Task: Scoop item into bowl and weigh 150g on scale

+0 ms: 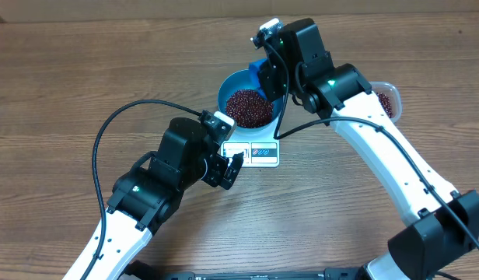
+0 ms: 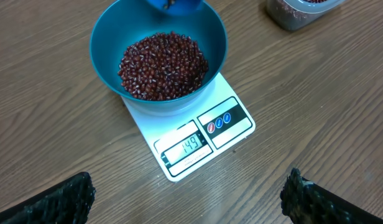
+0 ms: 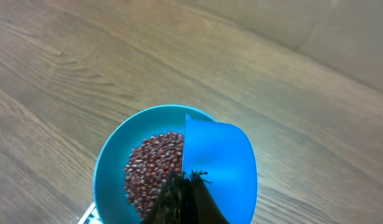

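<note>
Overhead looks straight down on the whole table (image 1: 68, 78) — both wrist cameras angle down closer, sharing the bowl (image 2: 104, 56).

Even, soft overhead light – faint shadows, no glare; right wrist view slightly soft, perhaps out of focus.

The left arm (image 1: 158, 187) and right arm (image 1: 379, 148) have white links, black joint housings, black cables (image 1: 107, 128) and a small green light (image 1: 331, 81) each. The left claw (image 1: 230, 169) and right claw (image 3: 182, 190) are black and rough-textured.

A robotics test bench was indicated: a left arm (image 1: 138, 194) and right arm (image 1: 387, 155) were mounted at a wood-grain table (image 1: 61, 70).
</note>
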Available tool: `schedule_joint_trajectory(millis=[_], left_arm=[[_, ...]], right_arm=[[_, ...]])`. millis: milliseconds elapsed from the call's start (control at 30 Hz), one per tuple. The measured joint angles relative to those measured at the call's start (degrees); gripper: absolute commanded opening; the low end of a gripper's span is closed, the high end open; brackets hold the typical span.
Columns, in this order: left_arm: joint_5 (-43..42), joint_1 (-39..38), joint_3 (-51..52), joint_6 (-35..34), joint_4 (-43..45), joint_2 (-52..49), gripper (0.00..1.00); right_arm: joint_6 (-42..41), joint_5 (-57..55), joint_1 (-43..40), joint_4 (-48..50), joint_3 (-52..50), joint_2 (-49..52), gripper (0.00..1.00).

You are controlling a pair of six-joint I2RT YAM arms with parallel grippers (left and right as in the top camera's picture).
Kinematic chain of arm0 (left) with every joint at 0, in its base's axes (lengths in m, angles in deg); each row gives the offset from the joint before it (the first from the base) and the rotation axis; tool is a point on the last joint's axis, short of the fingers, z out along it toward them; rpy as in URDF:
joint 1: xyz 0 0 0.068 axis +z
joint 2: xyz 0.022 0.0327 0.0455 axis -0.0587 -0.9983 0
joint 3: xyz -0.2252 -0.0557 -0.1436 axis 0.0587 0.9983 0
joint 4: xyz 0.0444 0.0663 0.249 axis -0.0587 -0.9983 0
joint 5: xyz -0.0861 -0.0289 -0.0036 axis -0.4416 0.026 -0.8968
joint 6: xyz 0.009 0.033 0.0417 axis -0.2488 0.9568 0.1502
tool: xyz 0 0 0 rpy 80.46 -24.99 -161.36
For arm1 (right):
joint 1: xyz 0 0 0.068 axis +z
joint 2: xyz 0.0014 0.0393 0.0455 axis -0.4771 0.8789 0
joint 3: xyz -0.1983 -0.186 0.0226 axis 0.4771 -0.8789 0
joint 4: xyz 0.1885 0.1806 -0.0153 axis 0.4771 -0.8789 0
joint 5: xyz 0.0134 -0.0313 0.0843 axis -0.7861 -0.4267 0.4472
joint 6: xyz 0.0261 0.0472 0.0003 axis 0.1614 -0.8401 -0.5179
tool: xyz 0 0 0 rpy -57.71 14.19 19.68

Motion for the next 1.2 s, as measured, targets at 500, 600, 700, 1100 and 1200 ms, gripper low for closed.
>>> schedule_joint_trajectory(millis=[500, 600, 700, 1100, 1200], left_arm=[[0.00, 0.00, 0.00, 0.00, -0.02, 0.00, 0.99], [0.00, 0.00, 0.00, 0.00, -0.02, 0.00, 0.99], [0.00, 0.00, 0.00, 0.00, -0.02, 0.00, 1.00], [0.00, 0.00, 0.00, 0.00, 0.00, 0.00, 1.00], [0.00, 0.00, 0.00, 0.00, -0.02, 0.00, 1.00]], right_arm=[[2.32, -9.68, 4.81, -1.40, 0.20, -0.22, 0.04], [2.25, -8.83, 4.81, -1.40, 0.20, -0.24, 0.04], [0.90, -7.19, 4.79, -1.40, 0.20, -0.24, 0.04], [-9.73, 12.22, -1.31, -1.99, 0.20, -0.24, 0.04], [-10.49, 16.44, -3.89, -1.99, 0.20, -0.24, 0.04]])
